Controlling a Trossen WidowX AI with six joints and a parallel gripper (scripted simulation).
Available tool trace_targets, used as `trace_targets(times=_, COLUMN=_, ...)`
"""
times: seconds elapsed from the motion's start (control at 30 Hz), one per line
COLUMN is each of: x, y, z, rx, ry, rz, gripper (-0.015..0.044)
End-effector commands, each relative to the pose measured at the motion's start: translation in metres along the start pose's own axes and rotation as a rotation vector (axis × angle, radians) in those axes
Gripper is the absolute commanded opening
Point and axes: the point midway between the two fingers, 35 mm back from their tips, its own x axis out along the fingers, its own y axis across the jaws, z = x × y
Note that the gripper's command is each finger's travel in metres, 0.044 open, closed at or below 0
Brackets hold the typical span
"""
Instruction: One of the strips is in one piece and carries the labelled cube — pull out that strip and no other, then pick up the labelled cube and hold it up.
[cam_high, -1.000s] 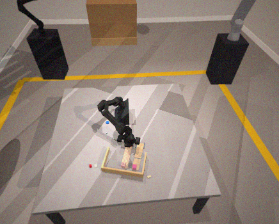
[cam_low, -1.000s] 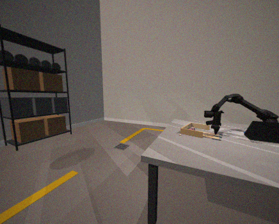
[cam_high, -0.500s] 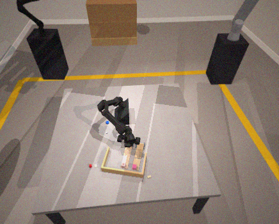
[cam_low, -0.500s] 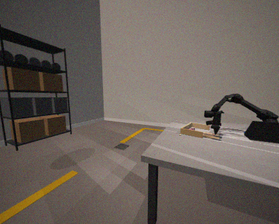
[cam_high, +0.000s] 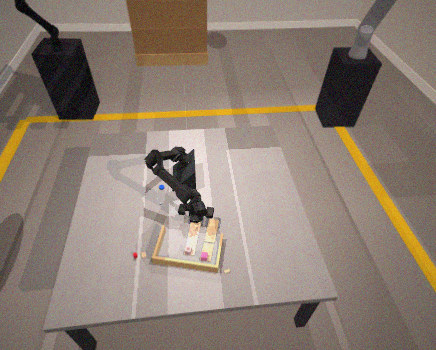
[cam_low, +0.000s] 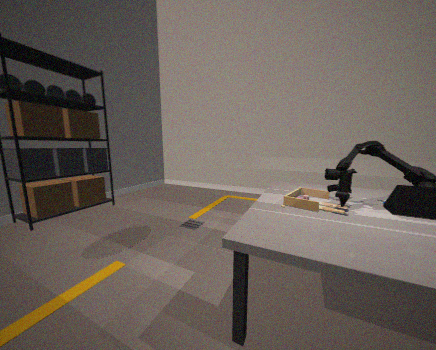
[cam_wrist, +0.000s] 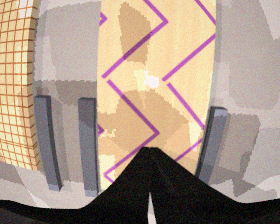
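My gripper (cam_high: 195, 220) (cam_low: 343, 204) (cam_wrist: 148, 154) is shut and empty. Its tips are over the zigzag strip (cam_high: 193, 239) (cam_wrist: 135, 110), a pale strip with purple lines; whether they touch it I cannot tell. A pale pink cube (cam_high: 188, 250) sits on this strip's far end, inside the tray. The second strip (cam_high: 212, 227) (cam_wrist: 15, 85), with an orange grid, lies alongside; a thin dark line crosses it midway in the top view. A magenta cube (cam_high: 204, 256) sits on its tray end. No label is readable on either cube.
A wooden-walled tray (cam_high: 185, 264) (cam_low: 300, 202) surrounds the cube ends. Grey posts (cam_wrist: 87, 145) (cam_wrist: 212, 145) flank the zigzag strip. A blue-capped bottle (cam_high: 161, 195) stands beside the arm. A red cube (cam_high: 135, 255), a tan cube (cam_high: 144, 255) and a pale piece (cam_high: 227, 271) lie outside the tray.
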Motion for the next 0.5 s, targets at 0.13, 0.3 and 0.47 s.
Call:
trace_targets(times=0.13, x=0.003, y=0.000, z=-0.016, rx=0.001, ry=0.012, rz=-0.004, gripper=0.0000)
trace_targets(times=0.3, x=0.004, y=0.000, z=-0.024, rx=0.000, ry=0.013, rz=-0.004, gripper=0.0000)
trace_targets(times=0.47, x=0.004, y=0.000, z=-0.032, rx=0.000, ry=0.013, rz=-0.004, gripper=0.0000)
